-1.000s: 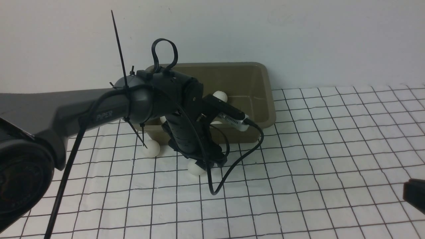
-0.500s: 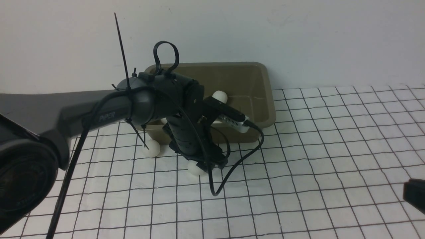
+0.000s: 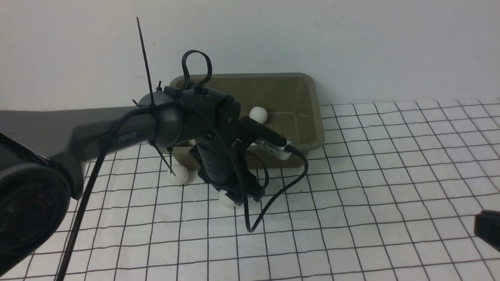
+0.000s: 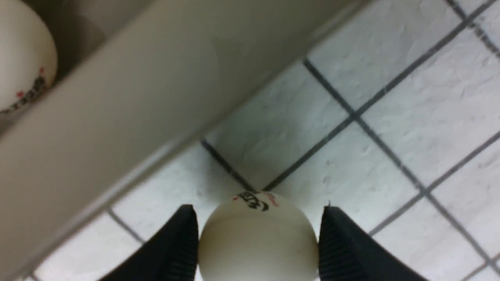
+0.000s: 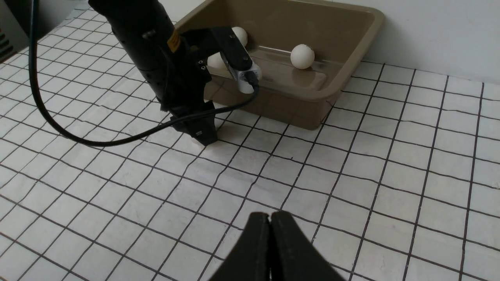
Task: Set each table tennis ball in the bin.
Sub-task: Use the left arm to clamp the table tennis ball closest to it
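Observation:
A white table tennis ball with a dark logo rests on the checked cloth just in front of the bin. My left gripper points down over it, a black pad pressed against each side. From the front, this ball peeks out under the left gripper. A second loose ball lies to its left by the bin's near corner. The olive bin holds one ball near its middle, with others partly hidden behind the arm. My right gripper hovers shut and empty over the cloth.
The left arm's black cable hangs in a loop above the cloth beside the gripper. A white wall rises right behind the bin. The right arm's tip shows at the front view's right edge.
The left jaws have narrowed onto the ball, and the left wrist has dropped slightly. The right arm has not moved.

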Motion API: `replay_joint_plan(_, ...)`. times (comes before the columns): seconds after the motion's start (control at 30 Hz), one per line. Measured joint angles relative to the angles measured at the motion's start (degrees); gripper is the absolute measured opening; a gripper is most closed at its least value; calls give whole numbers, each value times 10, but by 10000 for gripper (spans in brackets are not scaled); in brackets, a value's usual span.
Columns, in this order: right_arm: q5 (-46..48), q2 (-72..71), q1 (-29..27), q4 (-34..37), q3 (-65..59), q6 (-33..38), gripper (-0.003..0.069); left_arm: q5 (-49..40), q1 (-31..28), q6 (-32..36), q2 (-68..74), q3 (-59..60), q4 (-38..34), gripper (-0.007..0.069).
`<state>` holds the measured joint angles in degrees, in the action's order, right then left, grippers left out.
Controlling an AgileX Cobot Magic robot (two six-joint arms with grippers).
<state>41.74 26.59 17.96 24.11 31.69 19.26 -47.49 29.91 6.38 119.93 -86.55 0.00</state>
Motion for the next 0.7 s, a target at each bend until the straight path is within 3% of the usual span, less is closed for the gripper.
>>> replay_joint_plan(0.47,-13,0,0,0,0,0,-11,-125,0,0,-108,0,0,353)
replay_joint_plan(0.6,-25,0,0,0,0,0,-11,-77,0,-1,-157,0,15,353)
replay_joint_plan(0.7,-29,0,0,0,0,0,-11,27,0,-24,-167,0,50,353)
